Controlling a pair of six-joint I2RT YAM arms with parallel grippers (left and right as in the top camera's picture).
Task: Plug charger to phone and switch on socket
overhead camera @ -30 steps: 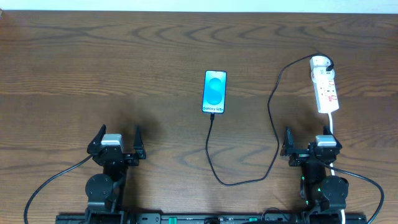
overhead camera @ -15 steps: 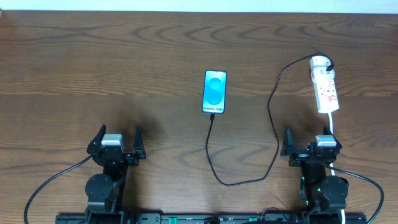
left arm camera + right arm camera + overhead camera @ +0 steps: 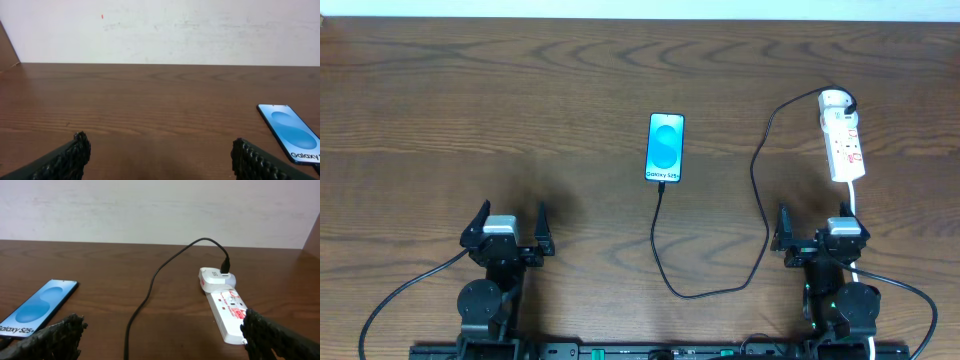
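The phone [image 3: 665, 148] lies flat mid-table with its blue screen lit; it also shows at the right edge of the left wrist view [image 3: 290, 135] and at the left of the right wrist view [image 3: 40, 307]. The charger cable [image 3: 760, 180] runs from the phone's near edge, loops toward me and climbs to its black plug [image 3: 847, 100] at the far end of the white socket [image 3: 843, 140]. The socket also shows in the right wrist view [image 3: 227, 312]. My left gripper [image 3: 510, 212] and right gripper [image 3: 820, 218] rest open and empty at the near edge.
The socket's thick white cord [image 3: 855, 195] runs toward me past the right gripper. A pale wall [image 3: 160, 30] stands behind the table's far edge. The charger's loop [image 3: 705, 292] lies between the two arms.
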